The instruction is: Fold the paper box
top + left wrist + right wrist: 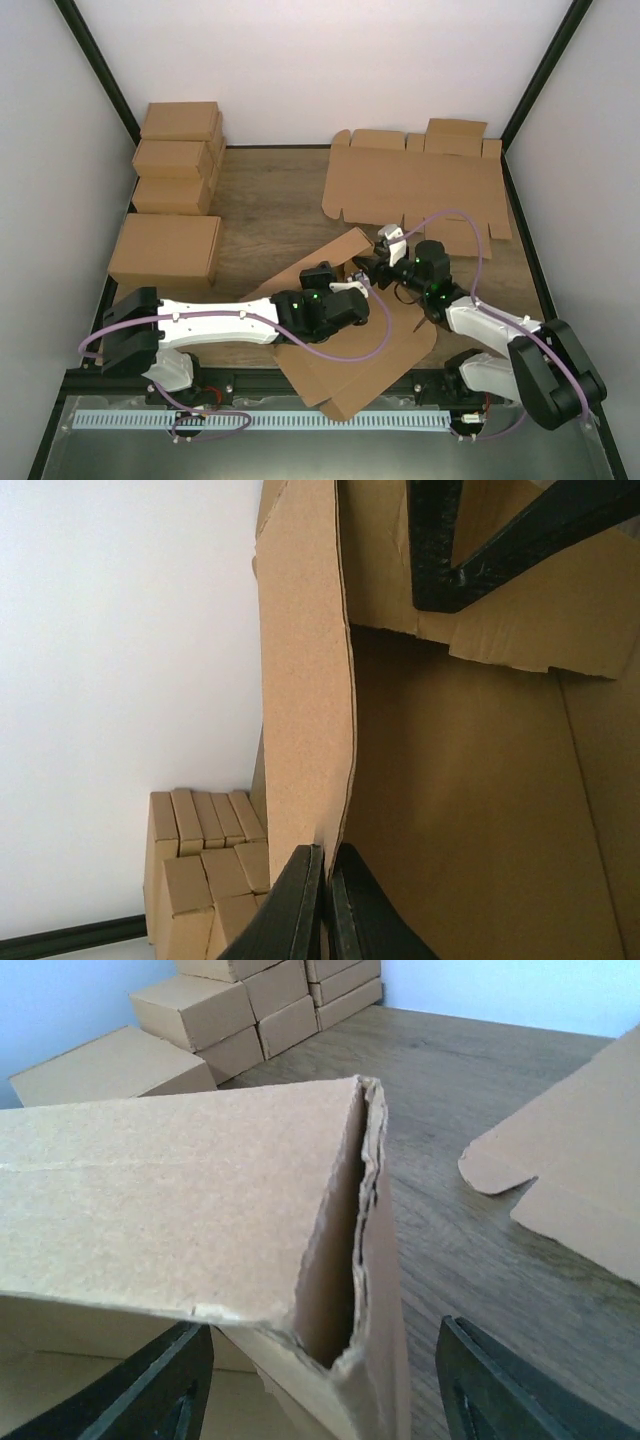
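The paper box (392, 352) lies half folded at the near middle of the table, one side wall raised. My left gripper (358, 296) is shut on the edge of that raised wall (308, 680); in the left wrist view the fingertips (303, 890) pinch the cardboard between them. My right gripper (373, 264) is open at the box's far corner. In the right wrist view the doubled corner of the wall (340, 1260) stands between the spread fingers (150, 1390), touching neither. The right gripper's black fingers (437, 560) also show in the left wrist view.
A set of brown cartons (175, 190) stands along the left side; they also show in the right wrist view (230, 1010). Flat notched cardboard sheets (420, 185) lie at the back right, with one edge near my right gripper (590, 1180). White walls enclose the table.
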Action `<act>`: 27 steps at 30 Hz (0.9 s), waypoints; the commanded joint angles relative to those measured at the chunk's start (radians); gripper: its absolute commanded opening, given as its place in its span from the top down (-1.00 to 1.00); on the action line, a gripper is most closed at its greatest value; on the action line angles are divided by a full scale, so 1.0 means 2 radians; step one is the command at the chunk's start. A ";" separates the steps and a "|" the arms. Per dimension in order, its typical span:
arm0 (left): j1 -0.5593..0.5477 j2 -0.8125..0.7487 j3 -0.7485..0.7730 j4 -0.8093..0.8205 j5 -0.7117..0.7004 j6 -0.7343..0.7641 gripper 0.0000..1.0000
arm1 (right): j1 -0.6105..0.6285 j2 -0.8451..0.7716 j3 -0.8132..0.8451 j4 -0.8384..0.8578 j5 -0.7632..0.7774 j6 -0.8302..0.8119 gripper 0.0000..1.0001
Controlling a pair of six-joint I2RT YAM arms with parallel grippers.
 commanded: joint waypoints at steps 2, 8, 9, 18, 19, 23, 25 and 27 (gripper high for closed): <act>-0.009 0.015 0.002 -0.023 0.042 -0.019 0.92 | 0.009 0.018 -0.011 0.086 0.003 -0.010 -0.21; -0.008 0.019 0.015 -0.038 0.058 -0.038 0.77 | 0.039 0.039 -0.018 0.107 0.062 -0.015 -0.07; -0.009 0.019 0.019 -0.041 0.061 -0.043 0.68 | 0.043 0.039 -0.022 0.113 0.066 -0.017 -0.03; -0.010 -0.005 0.106 -0.087 0.199 -0.132 -0.18 | 0.051 0.048 -0.029 0.140 0.067 -0.027 0.31; -0.009 -0.014 0.112 -0.084 0.220 -0.138 -0.28 | 0.051 0.051 -0.028 0.139 0.065 -0.028 0.34; -0.002 -0.058 0.137 -0.070 0.278 -0.171 -0.57 | 0.053 0.056 -0.028 0.142 0.065 -0.031 0.35; 0.032 -0.081 0.147 -0.063 0.331 -0.197 -0.70 | 0.055 0.056 -0.029 0.143 0.066 -0.032 0.35; 0.089 -0.105 0.150 -0.054 0.408 -0.226 -0.72 | 0.055 0.055 -0.029 0.144 0.065 -0.033 0.35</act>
